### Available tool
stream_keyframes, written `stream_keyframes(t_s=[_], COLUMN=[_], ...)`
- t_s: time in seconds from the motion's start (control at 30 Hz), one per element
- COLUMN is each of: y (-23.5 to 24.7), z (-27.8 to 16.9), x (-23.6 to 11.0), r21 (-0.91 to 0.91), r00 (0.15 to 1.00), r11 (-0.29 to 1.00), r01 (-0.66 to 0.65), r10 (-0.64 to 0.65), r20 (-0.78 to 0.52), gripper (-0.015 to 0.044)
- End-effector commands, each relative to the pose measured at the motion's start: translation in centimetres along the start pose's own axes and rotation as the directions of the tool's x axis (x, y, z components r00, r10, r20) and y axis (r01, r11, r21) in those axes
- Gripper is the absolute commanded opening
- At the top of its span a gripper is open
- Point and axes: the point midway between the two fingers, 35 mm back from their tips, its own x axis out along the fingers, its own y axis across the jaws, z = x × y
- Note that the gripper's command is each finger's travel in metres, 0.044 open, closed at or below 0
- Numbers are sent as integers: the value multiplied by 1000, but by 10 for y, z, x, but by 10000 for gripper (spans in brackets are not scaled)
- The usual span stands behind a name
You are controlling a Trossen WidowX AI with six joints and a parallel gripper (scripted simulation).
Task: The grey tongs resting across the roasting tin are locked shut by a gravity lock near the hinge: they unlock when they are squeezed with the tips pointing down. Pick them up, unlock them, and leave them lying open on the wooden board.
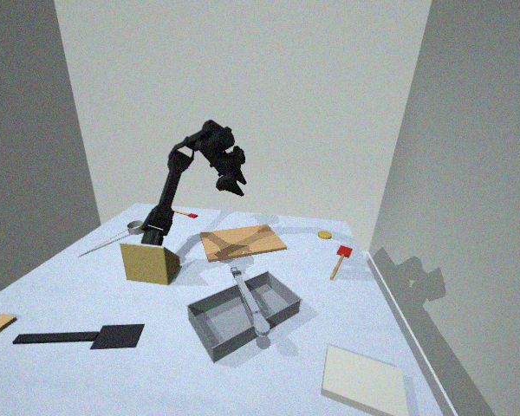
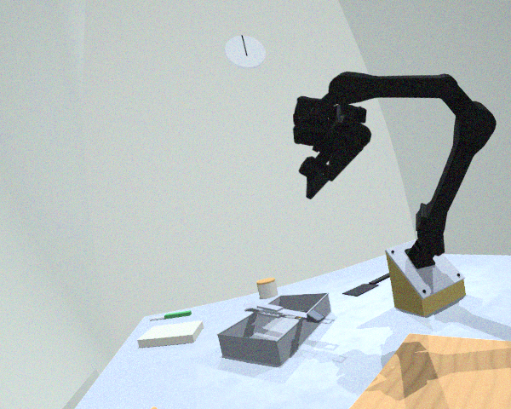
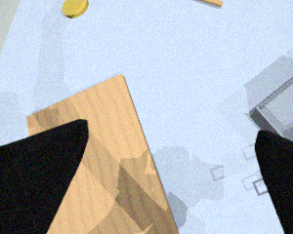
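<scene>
The gripper (image 1: 233,185) hangs high above the table (image 1: 171,380), fingers spread wide with nothing between them; the wrist view shows both dark fingertips at the frame edges with a broad gap; the tool points down and forward, above the wooden board (image 1: 242,242) area; the arm rises from a yellow block base (image 1: 148,266) at the left side of the table. The wooden board lies flat just beyond the roasting tin (image 1: 244,313); arm shadows fall across it. The grey tongs (image 1: 250,300) rest across the tin, bridging its rims, arms together; one end sticks out past the far rim toward the board, the rounded end overhangs the near rim. Around: a red-headed spatula (image 1: 341,259) and a yellow disc (image 1: 324,234) to the right of the board; a black spatula (image 1: 83,336) on the left; a cream slab (image 1: 363,380) near the front right; a small jar with an orange lid (image 2: 266,287) beyond the tin in the exterior view.
</scene>
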Motion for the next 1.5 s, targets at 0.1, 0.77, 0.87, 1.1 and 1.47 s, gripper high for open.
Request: stream_keyframes(t_s=[0.1,0.77,0.87,1.1,1.47], y=[-23,-253,-259,-255,-255], z=[4,-93,-99,-97,-99], x=[10,148,152,153,161], r21=[70,748,762,762,762], r00=[1000,956,953,953,954], r11=[998,655,637,637,637], r01=[-6,105,113,113,116], r10=[8,141,146,147,142], r20=[-23,-258,-264,-264,-264], gripper=[295,260,260,260,260])
